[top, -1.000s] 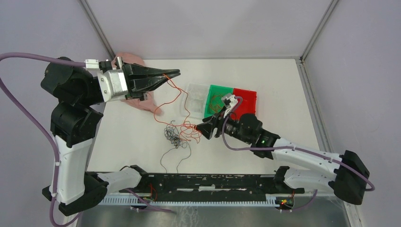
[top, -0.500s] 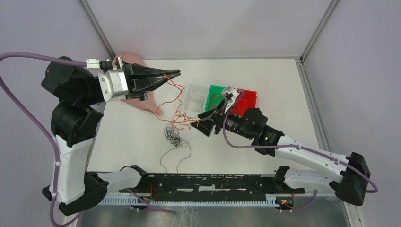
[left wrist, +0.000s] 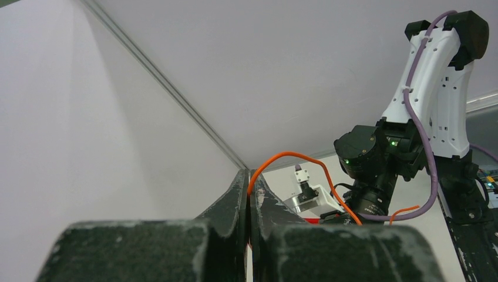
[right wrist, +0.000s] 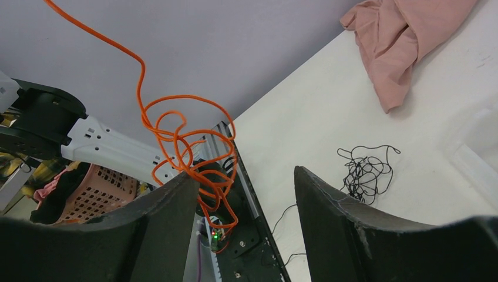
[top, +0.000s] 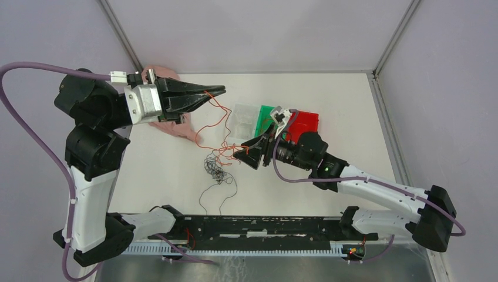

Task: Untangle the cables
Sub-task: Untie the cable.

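Top external: orange cable (top: 223, 148) hangs from the raised left gripper (top: 218, 91).
That gripper is clamped shut on the strand's far end. The strand slants near-right to a knot just left of the right gripper (top: 241, 156), whose jaws stand apart. The black cable (top: 216, 171) lies nearer on the table (top: 352, 117).

I see a crumpled pink cloth (top: 175, 127) lying at the far left of the white worktop (top: 346, 100). Right of centre, three bins sit touching in a row: clear bin (top: 241, 120), green bin (top: 266, 113), red bin (top: 306, 121).
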### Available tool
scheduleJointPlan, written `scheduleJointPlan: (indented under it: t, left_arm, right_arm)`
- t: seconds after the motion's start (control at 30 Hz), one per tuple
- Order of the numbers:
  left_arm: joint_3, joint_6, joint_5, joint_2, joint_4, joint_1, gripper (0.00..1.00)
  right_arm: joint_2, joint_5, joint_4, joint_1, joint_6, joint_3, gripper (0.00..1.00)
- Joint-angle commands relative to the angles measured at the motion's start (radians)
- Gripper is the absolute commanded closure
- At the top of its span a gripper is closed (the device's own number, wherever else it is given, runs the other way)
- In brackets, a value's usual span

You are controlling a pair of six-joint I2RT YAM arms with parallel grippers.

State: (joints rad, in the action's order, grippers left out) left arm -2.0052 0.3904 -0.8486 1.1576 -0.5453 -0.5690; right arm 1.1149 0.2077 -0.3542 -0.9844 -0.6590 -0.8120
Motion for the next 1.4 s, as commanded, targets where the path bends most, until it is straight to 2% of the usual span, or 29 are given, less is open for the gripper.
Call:
scheduleJointPlan:
  t: [0.0,0.13,0.3,0.63,0.87,1.07,1.23,1.37]
  left_arm:
    - [-0.017,-0.018,-0.018,0.004,0.027,-0.001,0.97]
    - [-0.017,-0.048,-0.022,0.007,0.047,-0.002,0.97]
    - [-0.033,-0.077,-0.031,0.011,0.049,-0.002,0.97]
    - [-0.044,-0.186,-0.058,0.027,0.108,-0.002,0.97]
    - [-0.068,-0.219,-0.069,0.042,0.122,-0.002,0.97]
    - [-0.074,-0.211,-0.061,0.034,0.121,-0.002,0.97]
    - [-0.075,-0.151,-0.039,0.026,0.102,-0.002,0.97]
    - [-0.099,-0.07,-0.006,0.03,0.093,-0.002,0.97]
  right_arm:
    - [0.03,0.034,-0.082,-0.009,-0.028,-0.058,0.33]
    - [0.052,-0.015,-0.056,-0.022,0.004,-0.089,0.34]
    - [0.06,-0.112,-0.033,-0.024,0.044,-0.111,0.4]
    - [0.133,-0.172,-0.06,-0.047,0.067,-0.151,0.38]
    - [0.19,-0.213,-0.153,-0.078,0.044,-0.136,0.58]
    - [0.163,-0.253,-0.179,-0.077,0.051,-0.081,0.8]
    - [0.145,-0.251,-0.169,-0.078,0.048,-0.037,0.91]
    - [0.126,-0.277,-0.154,-0.078,0.049,0.026,0.94]
